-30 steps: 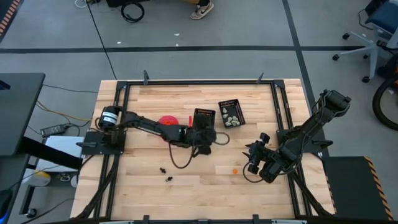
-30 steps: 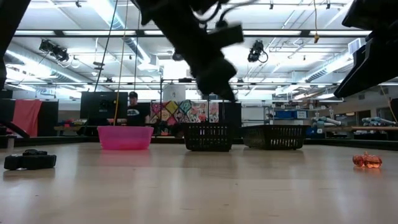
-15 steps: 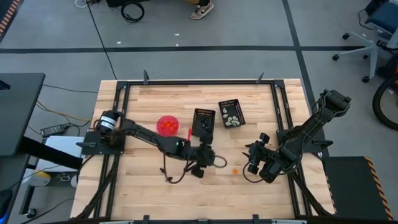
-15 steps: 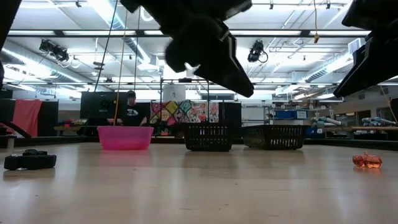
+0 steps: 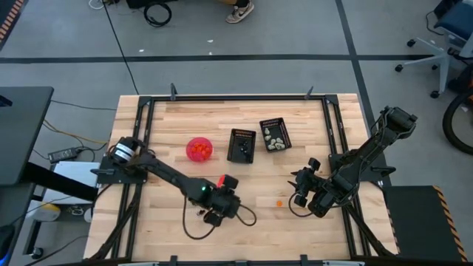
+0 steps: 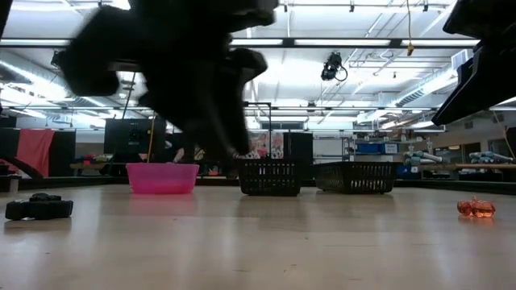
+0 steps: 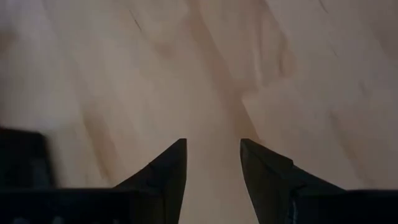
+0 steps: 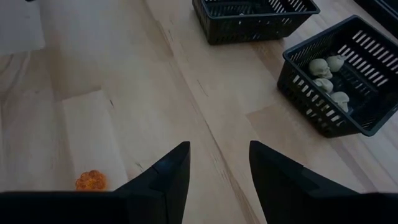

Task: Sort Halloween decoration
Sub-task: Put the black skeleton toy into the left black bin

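The left gripper (image 7: 211, 163), jaws parted and empty, hangs low over bare table (image 5: 177, 229), the right gripper (image 8: 217, 163) waits open near a loose orange trinket (image 8: 91, 180), while pale skulls (image 8: 328, 76) fill one basket (image 8: 367, 56), so sorting looks partly done.

The left arm has been swung from over the black basket (image 5: 242, 145) toward the near edge of the table (image 5: 295, 229). The left gripper (image 5: 215, 212) is now placed low over the bare wood at front centre-left, fingers (image 7: 163, 171) parted with nothing between them. The pink bowl (image 5: 199, 148), formerly partly covered by the arm, is fully exposed. In the low view the arm now blurs across the left half.
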